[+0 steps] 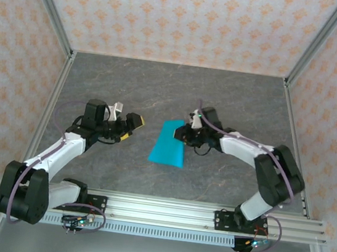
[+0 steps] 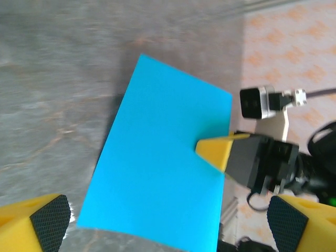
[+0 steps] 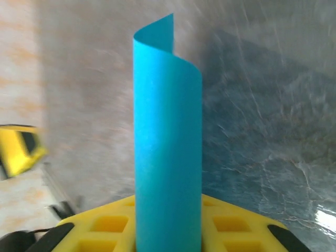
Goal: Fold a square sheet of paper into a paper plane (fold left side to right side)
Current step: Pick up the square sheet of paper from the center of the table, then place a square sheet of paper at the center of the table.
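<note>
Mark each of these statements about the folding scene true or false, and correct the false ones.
1. The right hand pinches the blue sheet of paper at its edge. True.
2. The left hand is closed on the sheet. False: its fingers are spread open and it is off to the sheet's left, not touching it.
3. In the top view the sheet is between the two hands. True.
4. The sheet has already been folded into a narrow pointed dart. False: it is a broad four-sided sheet with no point.
5. The sheet is perfectly flat. False: in the right wrist view it rises from between the fingers and curls over at its far end.
</note>
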